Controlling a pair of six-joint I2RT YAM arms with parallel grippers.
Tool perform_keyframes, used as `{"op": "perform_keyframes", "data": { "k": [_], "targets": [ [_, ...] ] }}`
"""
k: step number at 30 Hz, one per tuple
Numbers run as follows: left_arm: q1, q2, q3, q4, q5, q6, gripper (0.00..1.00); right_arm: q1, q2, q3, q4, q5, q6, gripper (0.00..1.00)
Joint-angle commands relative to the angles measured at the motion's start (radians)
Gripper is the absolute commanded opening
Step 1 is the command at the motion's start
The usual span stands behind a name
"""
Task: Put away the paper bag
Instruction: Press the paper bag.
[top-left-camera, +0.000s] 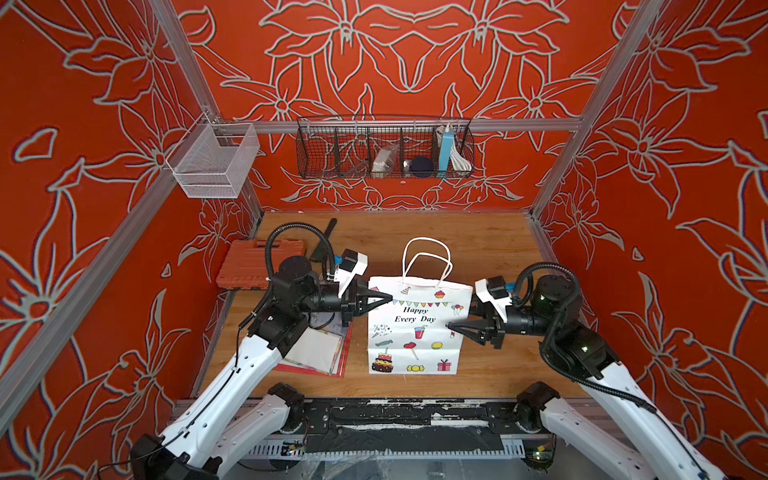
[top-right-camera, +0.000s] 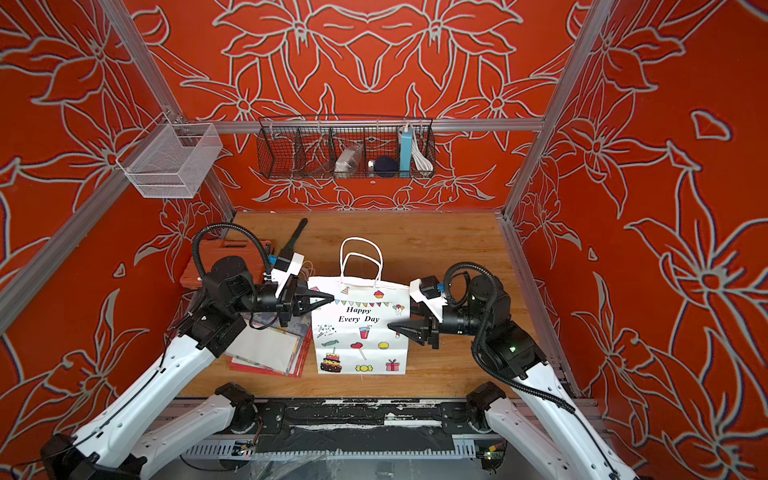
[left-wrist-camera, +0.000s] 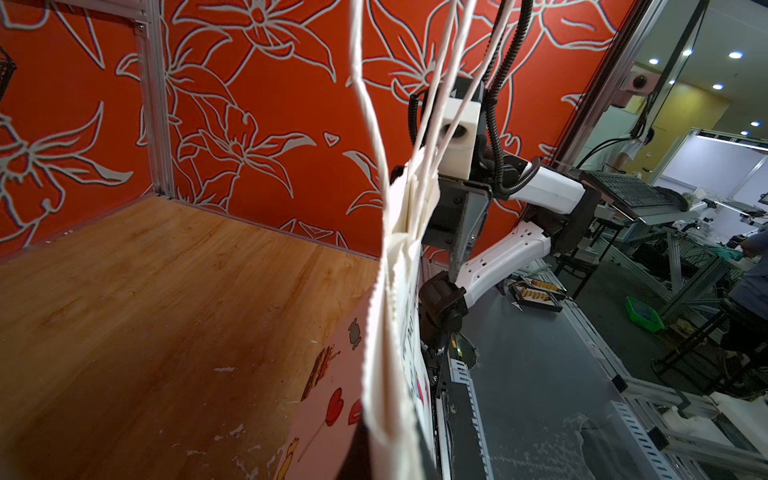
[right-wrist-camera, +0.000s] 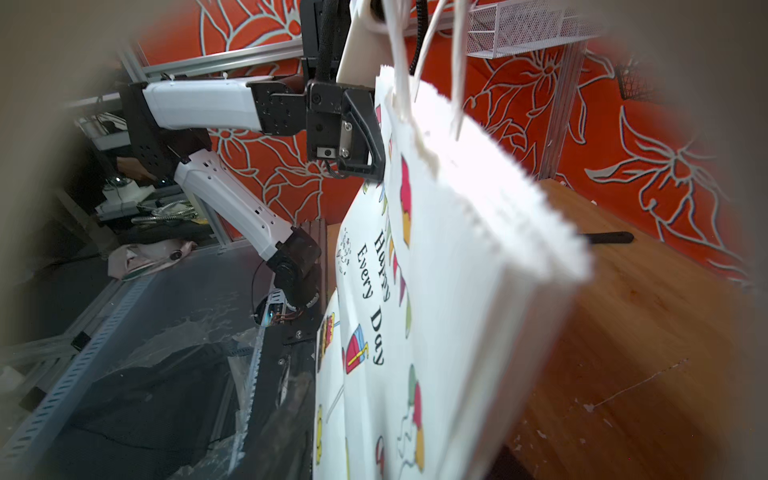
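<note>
The left gripper (top-left-camera: 388, 297) is closed tight, its black fingertips pinching the upper left corner of the paper bag (top-left-camera: 415, 332) just below the rim. The right gripper (top-left-camera: 449, 326) reaches in from the opposite side, lower down, with its tips over the bag's printed face near the right edge. Whether its jaws grip the paper or stand slightly apart I cannot tell. Above the wooden table (top-left-camera: 490, 257) the bag hangs upright about mid-table, long axis vertical, mouth up and bottom edge clear of the wood. The face printed "Happy Every Day" is turned toward the robot's base. The bag hangs between the 2 grippers, with a stack of papers (top-left-camera: 320, 353) just beside it on the robot's left. Its 2 white cord handles (top-left-camera: 426, 238) rise above the rim in both top views.
</note>
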Motion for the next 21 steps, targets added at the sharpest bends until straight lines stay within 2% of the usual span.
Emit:
{"op": "perform_keyframes", "data": {
  "k": [1, 4, 6, 7, 9, 11, 14, 15, 17, 19, 21],
  "targets": [
    [0.019, 0.007, 0.043, 0.057, 0.021, -0.005, 0.00, 0.003, 0.012, -0.016, -0.005, -0.018, -0.026, 0.28],
    [0.034, 0.023, 0.050, 0.074, 0.031, -0.010, 0.00, 0.003, 0.013, -0.023, 0.009, -0.019, -0.020, 0.14],
    [0.040, 0.029, 0.053, 0.088, 0.036, -0.018, 0.00, 0.003, 0.012, -0.026, 0.011, -0.013, -0.022, 0.13],
    [0.043, 0.033, 0.055, 0.093, 0.038, -0.021, 0.00, 0.003, 0.010, -0.027, 0.011, -0.001, -0.023, 0.19],
    [0.044, 0.033, 0.060, 0.097, 0.046, -0.023, 0.00, 0.003, 0.003, -0.032, 0.015, 0.038, -0.024, 0.47],
    [0.044, 0.029, 0.062, 0.101, 0.061, -0.025, 0.00, 0.003, 0.000, -0.035, 0.013, 0.053, -0.031, 0.55],
    [0.044, 0.015, 0.062, 0.097, 0.069, -0.025, 0.00, 0.002, 0.003, -0.041, 0.010, 0.050, -0.027, 0.59],
    [0.045, 0.010, 0.063, 0.095, 0.069, -0.028, 0.00, 0.002, 0.005, -0.043, 0.009, 0.042, -0.022, 0.58],
    [0.044, 0.000, 0.066, 0.100, 0.067, -0.045, 0.00, 0.002, 0.007, -0.049, 0.012, 0.008, -0.009, 0.49],
    [0.044, -0.012, 0.064, 0.112, 0.062, -0.058, 0.00, 0.002, 0.007, -0.056, 0.023, -0.043, 0.024, 0.33],
    [0.045, -0.017, 0.063, 0.126, 0.057, -0.072, 0.00, 0.002, -0.002, -0.057, 0.033, -0.075, 0.048, 0.21]
  ]
}}
